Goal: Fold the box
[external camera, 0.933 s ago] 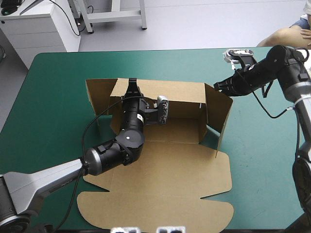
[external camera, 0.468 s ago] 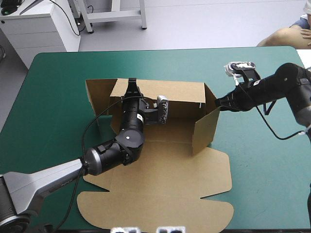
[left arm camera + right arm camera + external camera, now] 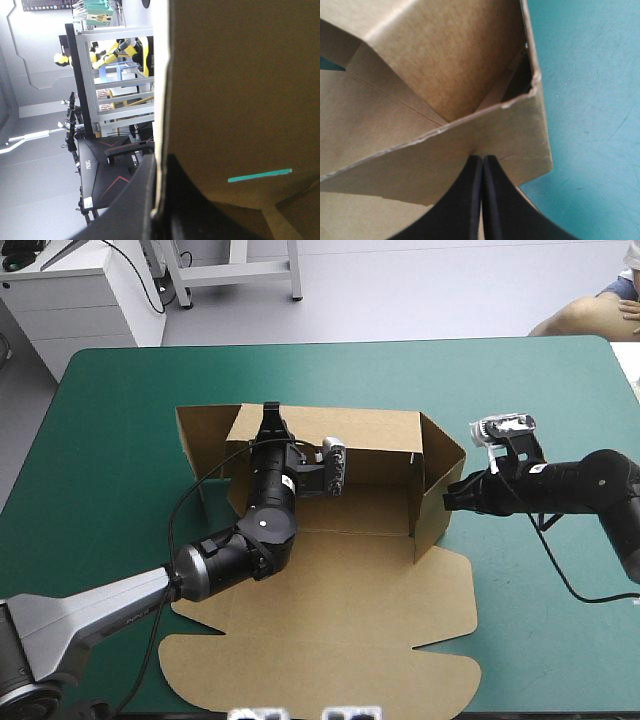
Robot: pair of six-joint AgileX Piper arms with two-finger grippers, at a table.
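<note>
1. The counter [image 3: 120, 420], under its teal-green cover, carries the box [image 3: 330, 640] at about its middle. It is one cut sheet of brown board, partly stood up.
2. The largest part, the lid panel [image 3: 330, 600], lies flat toward the near edge. I judge it light and thin. It should be stiff across its face and bend readily only along the scored creases.
3. The back wall [image 3: 370, 430] stands upright along the far side of the tray floor. My left gripper [image 3: 160, 162] is clenched on this wall's top edge, with the board pinched between the two black fingers. That pinch is what keeps the light sheet from skating on the smooth cover.
4. The right side wall [image 3: 440, 470] is raised and leans in toward the tray, and its free edge looks a little frayed at the corner. My right gripper [image 3: 482, 159] has its fingers pressed together into one point. It grasps nothing, and its tip touches the wall's outer face near the top edge.
5. As a judgement, board like this springs back when let go and creases if squeezed mid-panel. I would take hold at free edges close to a fold line. Push with a flat, steady touch, not a jab.
</note>
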